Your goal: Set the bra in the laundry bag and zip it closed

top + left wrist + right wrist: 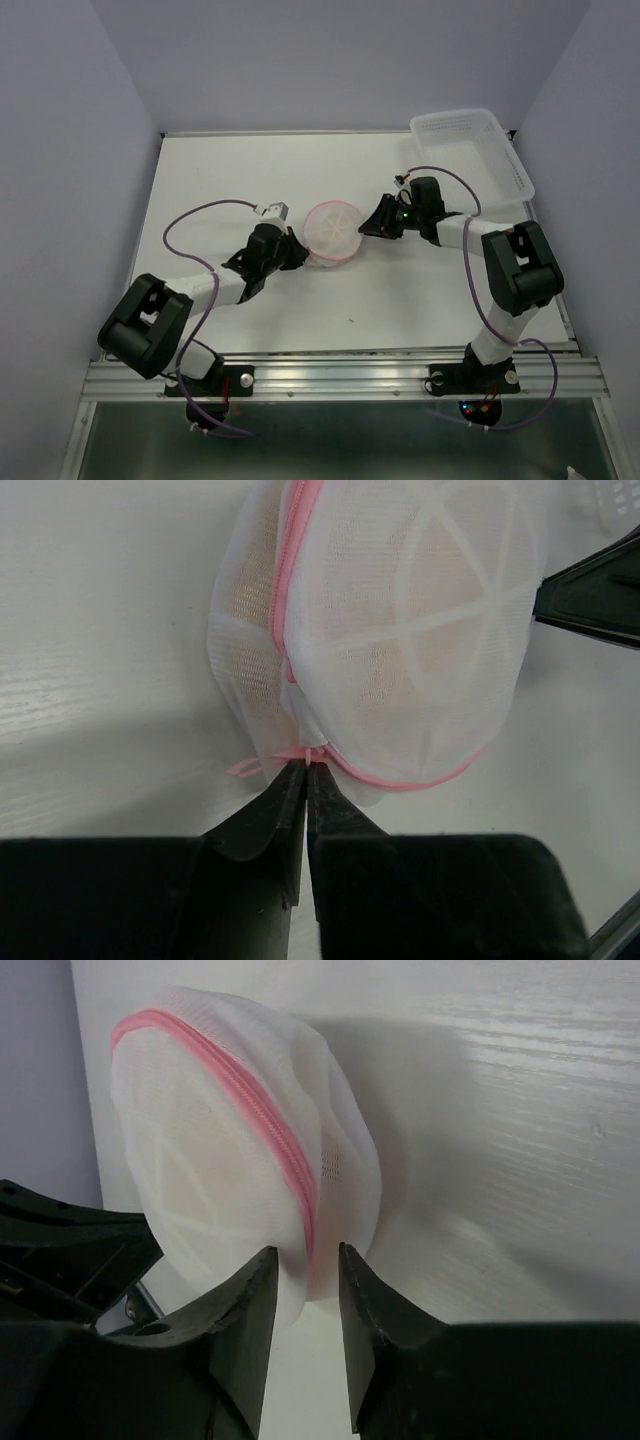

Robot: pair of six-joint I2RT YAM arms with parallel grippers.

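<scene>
1. A clear plastic basket [470,150] is sitting well behind the right fingers [245,1320].
2. A white table [250,170] is lying beneath the left fingers [270,810].
3. A metal rail [340,375] is running along the table's edge, well apart from them.
</scene>
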